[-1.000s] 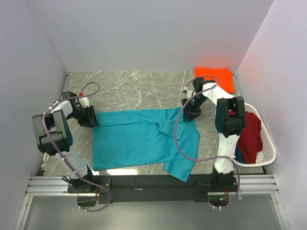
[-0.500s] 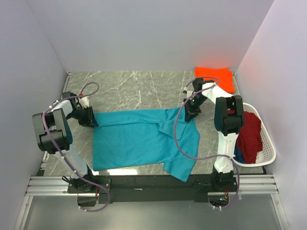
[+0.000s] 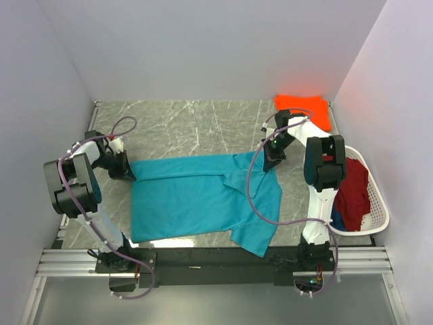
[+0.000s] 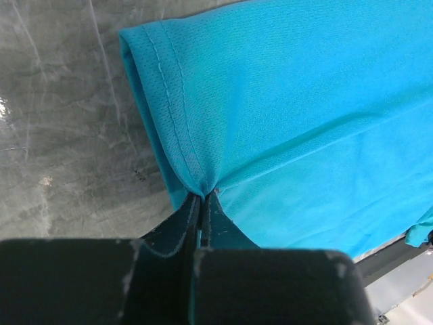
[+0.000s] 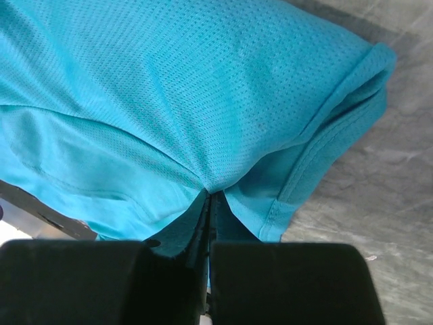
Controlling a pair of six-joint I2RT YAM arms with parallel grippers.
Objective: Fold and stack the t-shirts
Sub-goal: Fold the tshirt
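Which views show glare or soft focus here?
Top external: sharp and evenly lit, with pale glare on the grey marble tabletop by the near hem of the teal mesh t-shirt. Left wrist: weave crisp, left black tool blurred. Right wrist: weave crisp, right black tool blurred too.

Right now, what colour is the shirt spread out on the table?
The t-shirt is teal, best seen in the top external view.

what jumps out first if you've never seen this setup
The teal t-shirt spread across the middle of the marble table catches the eye first, with the left tool and right tool each shut on one end of its far edge. Then come the bright orange t-shirt folded in the far right corner, and the white basket at the right edge holding dark red cloth.
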